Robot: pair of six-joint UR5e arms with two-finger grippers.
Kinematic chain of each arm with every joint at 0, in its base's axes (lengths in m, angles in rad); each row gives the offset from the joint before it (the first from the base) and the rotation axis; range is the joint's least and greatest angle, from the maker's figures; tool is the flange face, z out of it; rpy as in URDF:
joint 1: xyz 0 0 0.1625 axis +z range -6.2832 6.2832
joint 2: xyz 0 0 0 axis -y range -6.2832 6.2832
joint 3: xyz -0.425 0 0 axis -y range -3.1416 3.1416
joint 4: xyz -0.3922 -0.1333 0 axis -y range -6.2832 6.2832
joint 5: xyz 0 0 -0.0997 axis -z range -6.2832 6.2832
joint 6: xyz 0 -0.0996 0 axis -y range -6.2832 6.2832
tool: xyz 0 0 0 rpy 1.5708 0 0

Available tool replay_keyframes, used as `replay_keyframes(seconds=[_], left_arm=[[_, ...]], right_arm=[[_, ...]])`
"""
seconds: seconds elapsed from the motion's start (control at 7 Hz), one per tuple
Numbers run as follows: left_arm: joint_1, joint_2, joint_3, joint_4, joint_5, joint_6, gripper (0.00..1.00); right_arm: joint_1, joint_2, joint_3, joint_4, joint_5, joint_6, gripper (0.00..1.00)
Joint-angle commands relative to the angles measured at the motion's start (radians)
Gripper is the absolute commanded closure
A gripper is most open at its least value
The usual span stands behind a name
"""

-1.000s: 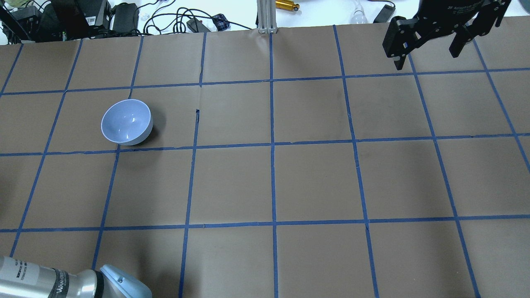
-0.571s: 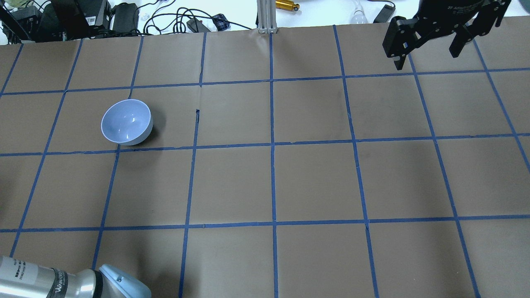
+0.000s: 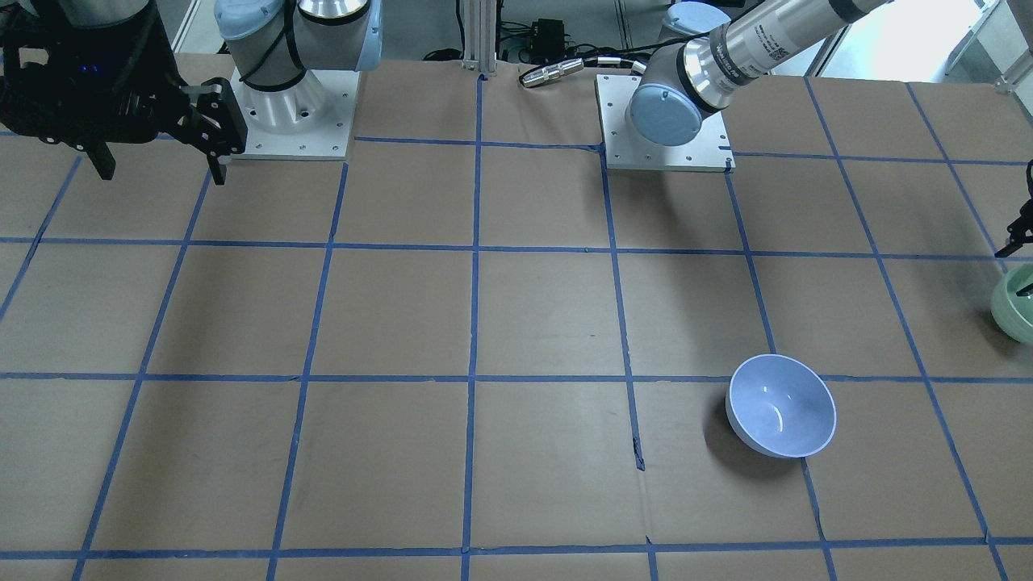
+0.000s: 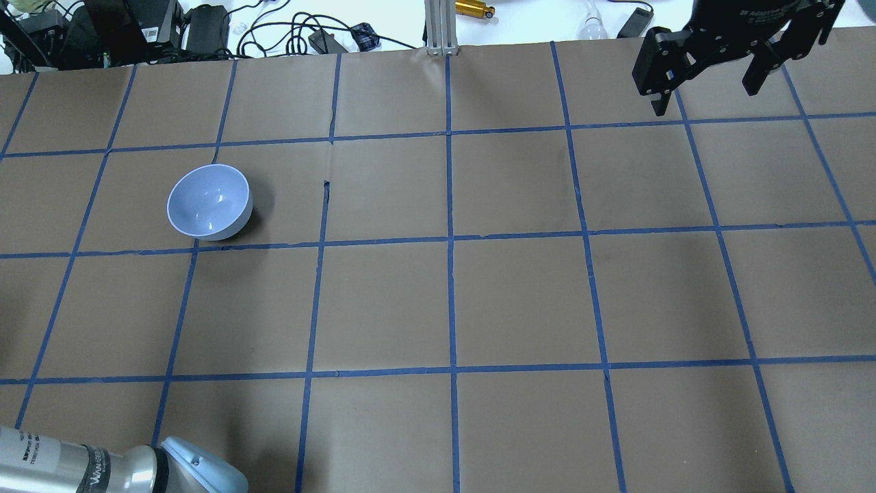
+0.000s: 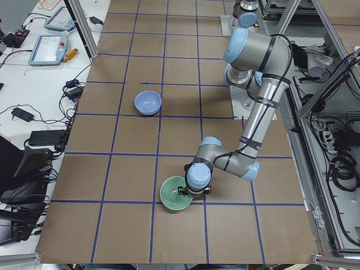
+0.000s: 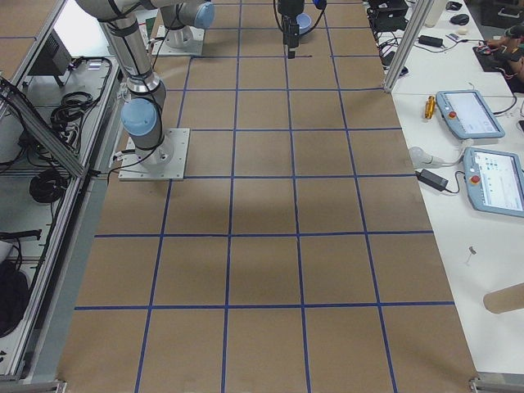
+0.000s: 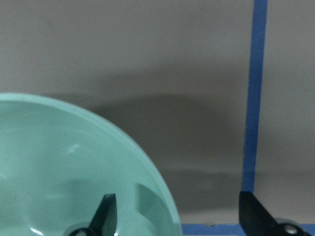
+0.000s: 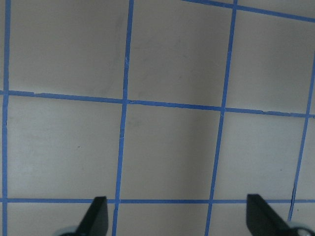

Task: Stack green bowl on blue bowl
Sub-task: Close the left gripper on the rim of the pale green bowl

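Observation:
The green bowl [image 5: 174, 195] sits upright near the table's left end and also shows at the front view's right edge [image 3: 1015, 307]. My left gripper [image 7: 178, 209] is open and straddles its rim: one finger [image 7: 106, 211] is inside the bowl [image 7: 69, 167], the other [image 7: 253, 214] outside over the table. The blue bowl [image 4: 209, 201] stands upright and empty some way off [image 3: 781, 405] [image 5: 148, 102]. My right gripper [image 4: 708, 85] is open and empty, high over the far right of the table [image 8: 178, 219] [image 3: 157, 157].
Brown paper with a blue tape grid [image 4: 452, 239] covers the table. Cables and boxes [image 4: 205, 27] lie past the far edge. The arm bases [image 3: 290, 121] [image 3: 662, 129] stand at the robot's side. My left arm's elbow [image 4: 198, 472] shows bottom left.
My left arm's elbow has slid slightly toward the lower left of the overhead view. The blue bowl and the right gripper have hardly moved.

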Motion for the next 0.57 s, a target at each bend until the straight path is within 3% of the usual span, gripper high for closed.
replay_keyframes(seconds=[0.0,0.14,0.43], left_arm=[[0.001,0.007,-0.003,0.008,0.002,-0.007,0.49],[0.001,0.008,-0.005,0.008,0.002,-0.007,0.55],[-0.001,0.018,-0.006,0.007,0.004,-0.010,0.55]], right_arm=[[0.000,0.000,0.000,0.000,0.000,0.000,0.00],[0.000,0.000,0.000,0.000,0.000,0.000,0.00],[0.000,0.000,0.000,0.000,0.000,0.000,0.00]])
